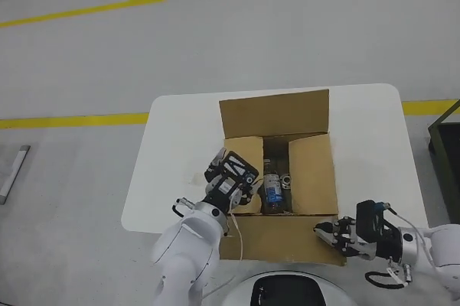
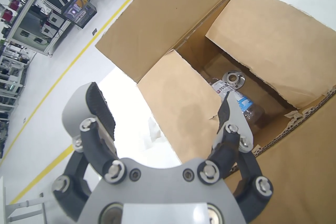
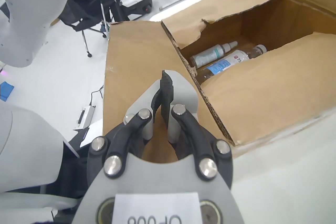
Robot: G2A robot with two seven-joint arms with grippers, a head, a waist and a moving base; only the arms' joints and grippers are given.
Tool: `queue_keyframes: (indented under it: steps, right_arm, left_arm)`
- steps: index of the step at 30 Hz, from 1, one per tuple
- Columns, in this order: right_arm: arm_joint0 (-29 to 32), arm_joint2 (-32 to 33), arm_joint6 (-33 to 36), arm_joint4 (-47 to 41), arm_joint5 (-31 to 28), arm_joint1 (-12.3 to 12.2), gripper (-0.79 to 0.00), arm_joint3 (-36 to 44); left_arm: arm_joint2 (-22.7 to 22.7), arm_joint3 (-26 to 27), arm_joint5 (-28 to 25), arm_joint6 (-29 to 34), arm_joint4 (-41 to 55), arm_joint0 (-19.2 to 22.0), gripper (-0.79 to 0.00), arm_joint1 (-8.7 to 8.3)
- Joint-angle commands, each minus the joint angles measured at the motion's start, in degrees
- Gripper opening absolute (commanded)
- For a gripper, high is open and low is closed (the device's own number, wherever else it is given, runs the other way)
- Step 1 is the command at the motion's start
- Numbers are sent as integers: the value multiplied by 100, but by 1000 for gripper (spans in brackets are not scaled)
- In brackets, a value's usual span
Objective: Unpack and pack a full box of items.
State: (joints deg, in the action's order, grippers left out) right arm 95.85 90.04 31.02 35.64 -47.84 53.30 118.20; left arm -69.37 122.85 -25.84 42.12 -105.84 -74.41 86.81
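An open brown cardboard box (image 1: 274,115) is set on the white round-cornered table (image 1: 367,107). Inside it a clear plastic bottle with a blue label (image 3: 225,62), a small white dropper bottle (image 3: 210,53) and a round metal flange (image 2: 233,78) are seen lying on the bottom. The left gripper (image 2: 159,92) is held released, its fingers spread to either side of the left side flap (image 1: 249,149); whether the flap is touched cannot be told. The right gripper (image 3: 164,80) is clenched above the near flap (image 1: 283,237), with nothing seen between its pads. The step is judged to be clearing the flaps for unpacking. The left side flap is best pinched near its free edge and folded outward gently, since the cardboard edge is already ragged. The slot between the side flaps is narrow, and bare table is found on both sides of the box for laying items out.
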Motion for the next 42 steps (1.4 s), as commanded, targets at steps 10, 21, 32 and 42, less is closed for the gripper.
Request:
queue_keyframes:
  steps: [10,21,32,42]
  right_arm:
    - [54,-43,-612,76,704,44,-785,-235]
    - [293,637,-1493,-71,1619,88,-785,-147]
    - [-22,365,-1624,400,1946,140,-785,-86]
    - [-228,91,-1682,676,2013,182,-785,-200]
  left_arm:
    - [461,-837,699,26,277,254,0,64]
    - [945,-1539,1132,272,-240,593,0,115]
    - [1136,-1850,1430,307,-1579,694,0,96]
    - [1057,-1544,1561,158,-1774,484,-785,89]
